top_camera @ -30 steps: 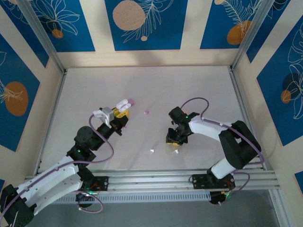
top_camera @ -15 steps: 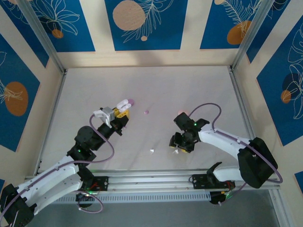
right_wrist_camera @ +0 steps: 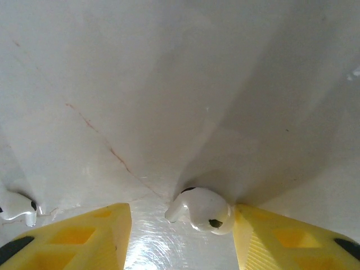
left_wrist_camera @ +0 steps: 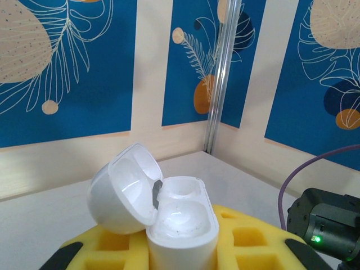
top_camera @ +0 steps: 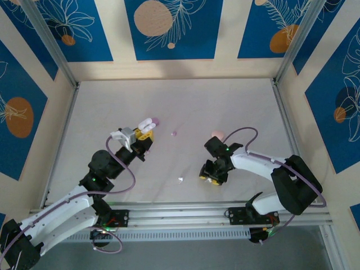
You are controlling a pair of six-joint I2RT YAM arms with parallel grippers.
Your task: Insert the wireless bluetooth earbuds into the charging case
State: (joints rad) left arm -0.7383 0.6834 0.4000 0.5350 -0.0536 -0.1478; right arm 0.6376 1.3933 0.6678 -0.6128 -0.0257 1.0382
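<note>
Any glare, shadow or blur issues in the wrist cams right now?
Right wrist: glare on the table between the pincer's yellow pads, soft shadows fanning behind the sharp white earbud. Left wrist: open white case crisp, faint highlights inside its lid.

White charging case (left_wrist_camera: pixel 181 225) upright, lid open, empty; white earbud (right_wrist_camera: pixel 201 211) on side, second earbud (right_wrist_camera: pixel 16 207) leftward.
</note>
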